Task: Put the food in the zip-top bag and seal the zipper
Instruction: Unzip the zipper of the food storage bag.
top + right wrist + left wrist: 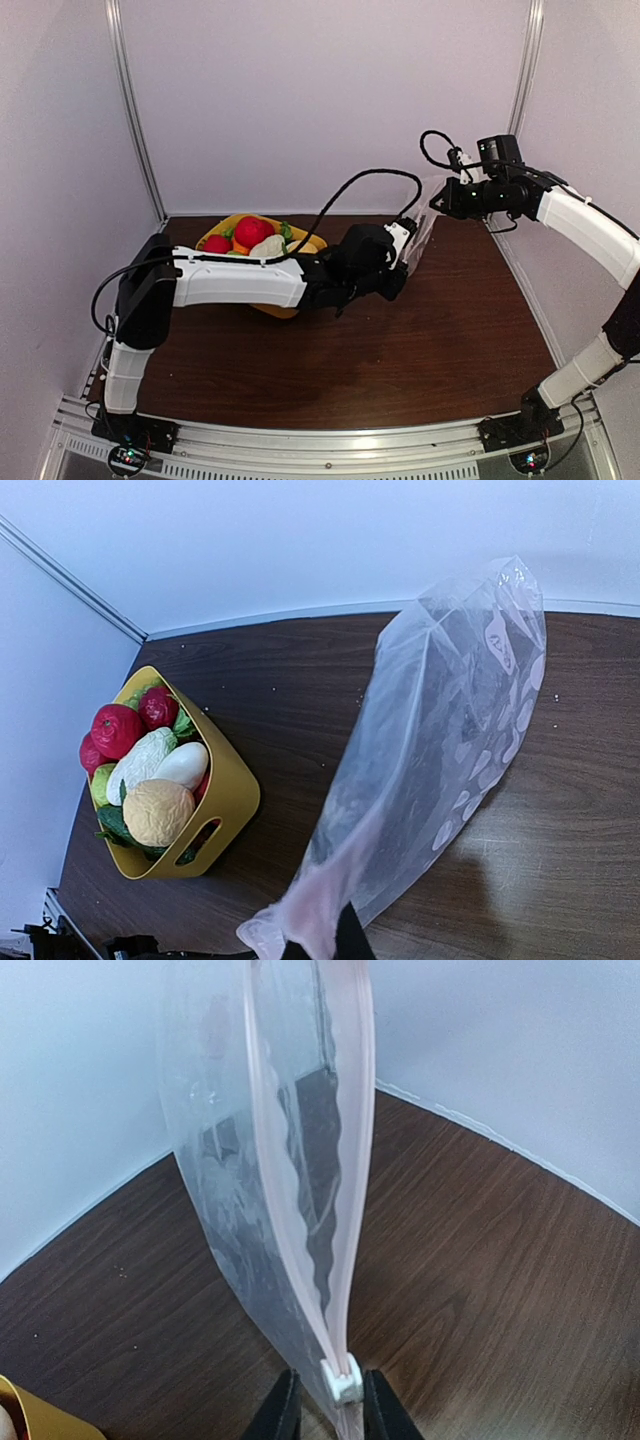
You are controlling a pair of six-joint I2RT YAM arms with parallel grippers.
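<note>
The zip-top bag (423, 225) hangs in the air between my two grippers, clear with white dots (450, 750). My left gripper (335, 1400) is closing on the white slider (342, 1380) at the near end of the pinkish zipper (345, 1210). The two zipper strips stand apart beyond the slider, so the mouth is open. My right gripper (325, 942) is shut on the bag's pinkish corner and holds it up (437, 200). The food (150, 770) lies in the yellow tub (228, 785): red, white, tan and green pieces. I see no food inside the bag.
The yellow tub (300, 243) stands at the back left of the brown table (400, 350), partly hidden by my left arm (240, 280). White walls close the back and both sides. A black cable arcs over the left arm.
</note>
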